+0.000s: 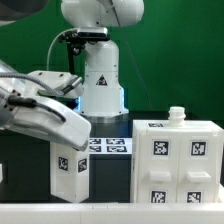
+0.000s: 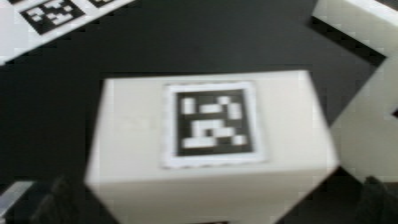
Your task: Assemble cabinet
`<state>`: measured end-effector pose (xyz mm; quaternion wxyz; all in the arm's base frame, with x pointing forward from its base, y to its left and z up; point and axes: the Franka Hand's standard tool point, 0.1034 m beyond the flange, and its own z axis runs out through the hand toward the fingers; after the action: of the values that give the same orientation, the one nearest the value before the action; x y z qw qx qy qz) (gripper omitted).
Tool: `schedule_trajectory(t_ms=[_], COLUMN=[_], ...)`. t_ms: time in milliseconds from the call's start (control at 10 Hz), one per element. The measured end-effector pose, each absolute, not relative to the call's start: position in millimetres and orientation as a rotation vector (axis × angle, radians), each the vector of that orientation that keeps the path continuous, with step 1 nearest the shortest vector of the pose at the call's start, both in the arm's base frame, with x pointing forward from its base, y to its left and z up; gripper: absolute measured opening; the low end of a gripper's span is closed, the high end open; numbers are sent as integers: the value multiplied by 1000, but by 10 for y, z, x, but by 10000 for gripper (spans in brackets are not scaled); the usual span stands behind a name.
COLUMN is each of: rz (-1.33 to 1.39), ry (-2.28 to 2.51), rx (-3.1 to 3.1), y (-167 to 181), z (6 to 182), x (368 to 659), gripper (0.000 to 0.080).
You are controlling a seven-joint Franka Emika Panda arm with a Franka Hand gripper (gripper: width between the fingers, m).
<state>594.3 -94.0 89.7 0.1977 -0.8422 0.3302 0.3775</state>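
In the exterior view, a black table [image 1: 20, 165] ran back to a green backdrop [image 1: 185, 60]. The arm's white base [image 1: 100, 85] stood at the rear, and in front of it the marker board [image 1: 110, 146] lay flat on the dark surface. The large cabinet body [image 1: 178, 160], tagged on its front, stood on the exterior view's right with a small knob on top. A narrow upright cabinet piece [image 1: 68, 168] stood well apart from it, on the left, directly under the gripper [image 1: 72, 135]. Whether the fingers touched it could not be told there.

In the wrist view, the cabinet piece [image 2: 214, 130] filled the middle, its tagged face toward the camera. Dark fingers [image 2: 71, 200] sat at both lower corners of the block, apparently spread either side; whether they clamped it I could not tell. The marker board [image 2: 63, 15] showed behind on the black table [image 2: 196, 45].
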Motion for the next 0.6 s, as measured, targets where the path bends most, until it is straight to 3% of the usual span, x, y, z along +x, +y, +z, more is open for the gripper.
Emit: schedule_trajectory(t_ms=[600], rz=[979], ry=[982], rx=[-2396], y=[-893], z=[623], x=[5995], gripper=[797])
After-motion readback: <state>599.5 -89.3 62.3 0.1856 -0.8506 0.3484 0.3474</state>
